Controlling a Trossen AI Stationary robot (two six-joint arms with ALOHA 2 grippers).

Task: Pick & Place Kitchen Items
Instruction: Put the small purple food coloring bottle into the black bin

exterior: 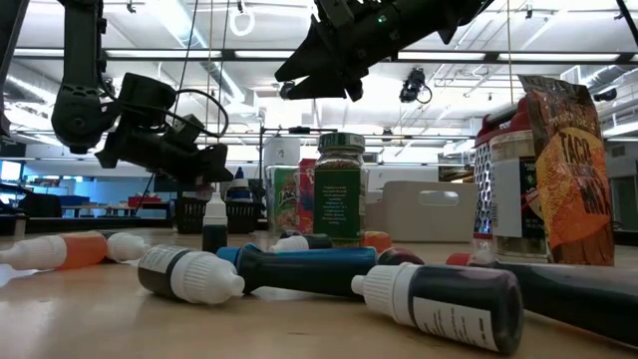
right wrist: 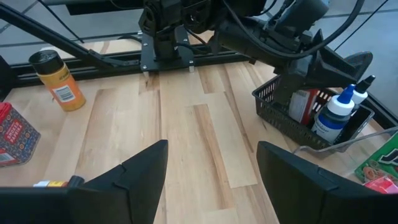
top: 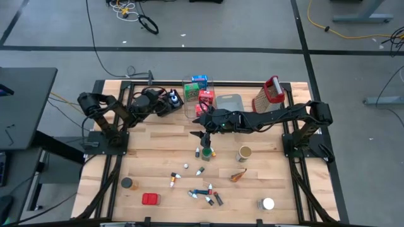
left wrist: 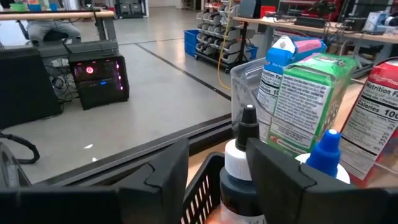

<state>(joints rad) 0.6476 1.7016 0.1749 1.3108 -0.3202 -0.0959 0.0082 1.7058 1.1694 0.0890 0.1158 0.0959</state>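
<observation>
Left gripper at the black basket, right gripper raised over mid-table.

The left gripper [left wrist: 217, 168] has its fingers either side of a black-capped bottle [left wrist: 239, 168] standing in the black mesh basket [right wrist: 292, 115]; whether they grasp it I cannot tell. A blue-capped bottle [left wrist: 326, 152] stands just beside, with green [left wrist: 311, 102] and blue cartons [left wrist: 283, 59] in the clear bin behind. The right gripper [right wrist: 211, 168] hangs released and empty above bare wood. Small bottles [top: 203, 192] lie scattered at the table's front, near a red box [top: 150, 199].
</observation>
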